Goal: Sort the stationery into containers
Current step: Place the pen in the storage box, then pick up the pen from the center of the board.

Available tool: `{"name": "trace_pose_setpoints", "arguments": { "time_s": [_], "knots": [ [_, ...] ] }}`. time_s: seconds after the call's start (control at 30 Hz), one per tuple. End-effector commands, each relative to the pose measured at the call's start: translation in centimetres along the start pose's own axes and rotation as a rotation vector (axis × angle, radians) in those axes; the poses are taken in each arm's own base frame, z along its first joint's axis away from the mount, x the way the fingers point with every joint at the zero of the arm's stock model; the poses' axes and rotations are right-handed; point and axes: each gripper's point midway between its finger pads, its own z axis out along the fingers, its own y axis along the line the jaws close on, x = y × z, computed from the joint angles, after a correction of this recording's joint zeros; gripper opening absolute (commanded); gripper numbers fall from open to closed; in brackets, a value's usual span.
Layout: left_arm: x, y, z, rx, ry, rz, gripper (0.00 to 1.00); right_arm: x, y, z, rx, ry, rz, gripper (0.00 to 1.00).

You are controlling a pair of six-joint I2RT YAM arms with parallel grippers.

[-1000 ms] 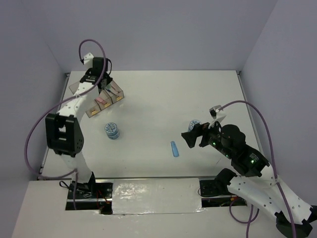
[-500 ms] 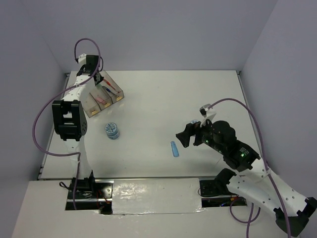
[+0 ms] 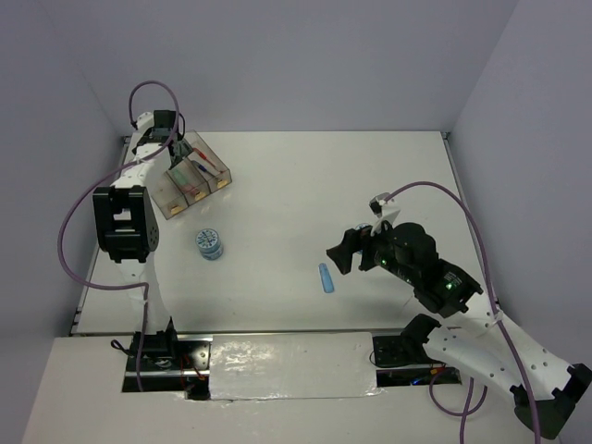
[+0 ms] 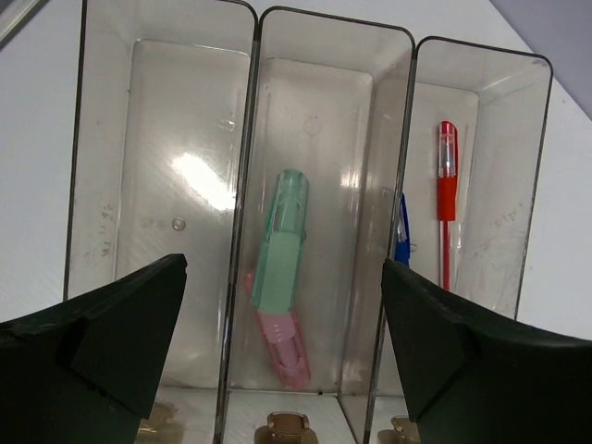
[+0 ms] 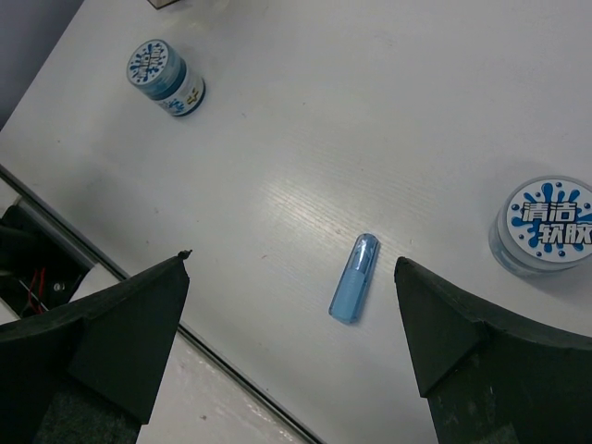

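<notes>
- Over the near right of the surface point(image 3: 370, 185), the right hand point(image 5: 291, 266) hovers with its jaws spread wide and nothing in them.
- Below it the blue bar point(image 5: 354, 277) lies flat, apart from both fingers and a touch off-centre toward the wrist view's right finger.
- Picking up that bar looks like the step in hand. The hand should shift sideways until the bar sits midway, then drop straight down.
- The bar's long axis runs nearly along the fingers' line of sight, so the jaws already face its narrow sides. A small wrist turn to match its slight tilt would square the grip.
- It lies low, so the fingertips need to come almost to the surface, or a rounded bar may squirt out as they close.
- One tub of cleaning gel sits near on the right, so that finger needs watching. The other tub point(image 5: 166, 76) is well apart.
- At the far left, the left hand point(image 4: 282, 265) hangs open and empty over the bins point(image 4: 407, 111).
- The middle bin holds a green bar point(image 4: 280, 245) and a pink bar point(image 4: 282, 338), likely the blue one's home. A red pen point(image 4: 447, 199) and a blue pen point(image 4: 401, 236) share the right bin, and the left bin shows nothing.
</notes>
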Motion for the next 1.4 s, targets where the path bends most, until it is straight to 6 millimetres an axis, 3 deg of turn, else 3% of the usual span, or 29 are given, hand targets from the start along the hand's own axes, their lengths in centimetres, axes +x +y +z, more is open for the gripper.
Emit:
{"name": "trace_pose_setpoints", "arguments": {
  "time_s": [0.0,0.17,0.23,0.27,0.33,0.37,0.4,0.43,0.47,0.5,0.53,0.6,0.63,0.7,0.73,0.8,0.83,1.1,1.2,1.37],
  "knots": [
    [-2.0,-0.8,-1.2,0.033,-0.039,-0.051,0.99,-2.9,1.2,-0.9,-0.041,-0.081,-0.018,1.00],
    [-3.6,-1.3,-4.5,0.070,-0.035,-0.083,0.99,-3.3,1.1,-1.3,-0.034,-0.092,-0.014,1.00],
    [-2.7,-1.5,-6.9,0.093,0.015,-0.094,0.99,-3.9,0.6,-1.9,0.003,-0.118,0.005,1.00],
    [-1.4,-2.9,-8.5,0.128,0.032,-0.070,0.99,-4.3,0.3,-2.2,0.023,-0.131,0.014,1.00],
    [0.7,-3.2,-11.4,0.117,0.023,-0.043,0.99,-5.5,-0.8,-3.7,0.102,-0.185,0.055,1.00],
    [2.9,-5.2,-13.5,0.156,0.018,0.006,0.99,-5.9,-1.3,-4.3,0.130,-0.206,0.069,1.00],
    [4.1,-4.9,-14.6,0.142,0.006,0.027,0.99,-6.0,-1.8,-4.9,0.159,-0.214,0.085,1.00],
    [6.8,-6.0,-16.4,0.169,0.039,0.074,0.99,-7.1,-2.4,-6.2,0.198,-0.265,0.100,1.00],
    [8.2,-6.4,-17.3,0.189,0.054,0.076,0.99,-7.3,-2.8,-6.8,0.219,-0.278,0.105,1.00],
    [10.2,-6.1,-18.3,0.200,0.079,0.099,0.99,-7.5,-3.2,-7.9,0.246,-0.284,0.111,1.00],
    [12.7,-7.5,-20.6,0.261,0.096,0.136,0.99,-7.8,-4.0,-8.4,0.294,-0.297,0.114,1.00],
    [15.6,-7.6,-23.0,0.295,0.100,0.163,0.99,-7.8,-4.9,-9.5,0.350,-0.284,0.113,1.00],
    [18.3,-8.6,-25.5,0.354,0.115,0.212,0.99,-7.8,-5.3,-9.9,0.377,-0.285,0.115,1.00],
    [21.4,-9.1,-27.7,0.412,0.148,0.239,0.99,-7.7,-5.9,-10.6,0.414,-0.277,0.114,1.00],
    [24.0,-9.6,-29.9,0.465,0.177,0.282,0.99,-7.8,-5.8,-11.0,0.408,-0.284,0.114,1.00],
    [27.0,-9.8,-31.4,0.487,0.201,0.325,0.99,-7.6,-5.8,-11.5,0.400,-0.290,0.116,1.00],
    [28.9,-10.0,-33.1,0.517,0.216,0.357,0.99,-7.6,-5.8,-11.6,0.397,-0.292,0.119,1.00],
    [37.8,-12.4,-35.4,0.574,0.285,0.498,0.99,-6.6,-4.8,-12.2,0.313,-0.284,0.113,1.00],
    [39.5,-12.7,-34.9,0.552,0.304,0.514,0.99,-6.3,-4.9,-12.3,0.314,-0.280,0.102,1.00],
    [41.4,-10.6,-34.6,0.431,0.315,0.508,0.97,-5.9,-5.1,-12.2,0.318,-0.276,0.095,1.00]
  ]
}}
